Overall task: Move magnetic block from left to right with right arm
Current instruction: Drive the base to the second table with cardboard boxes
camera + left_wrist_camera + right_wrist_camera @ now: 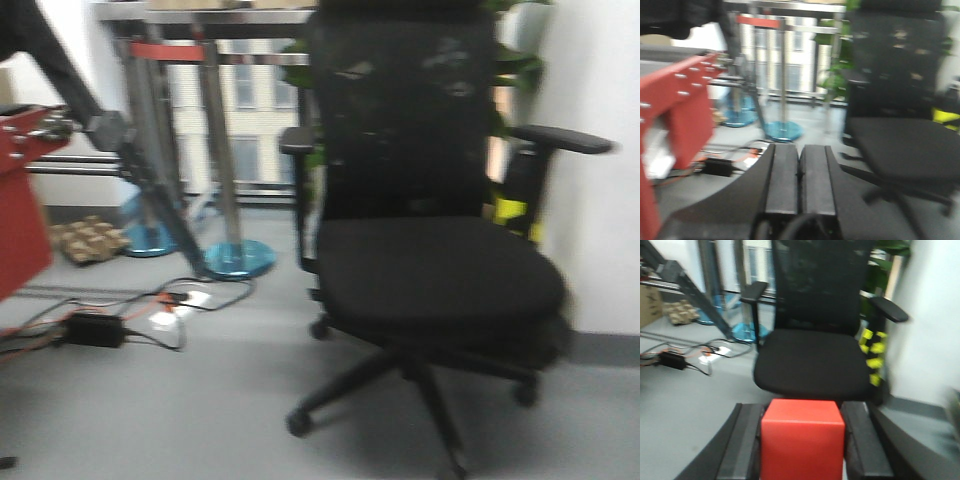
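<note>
Magnetic block (802, 440), base off-frame

The magnetic block (802, 440) is bright red with matt, smooth faces that look like plastic. The right tool (802, 407) presses flat, dull black fingers (747, 445) against its sides. The left tool (800, 172) is also black, with a slight sheen along its flat finger tops. The office chair (430, 270) has a black mesh back, a matt cloth-like seat, and hard black plastic armrests and base. The posts (222, 150) are polished metal and stand on glossy blue bases (238, 258). The red frame (685, 100) looks painted and carries shiny metal bolt heads. The floor (150, 410) is smooth and grey with a faint sheen.
</note>
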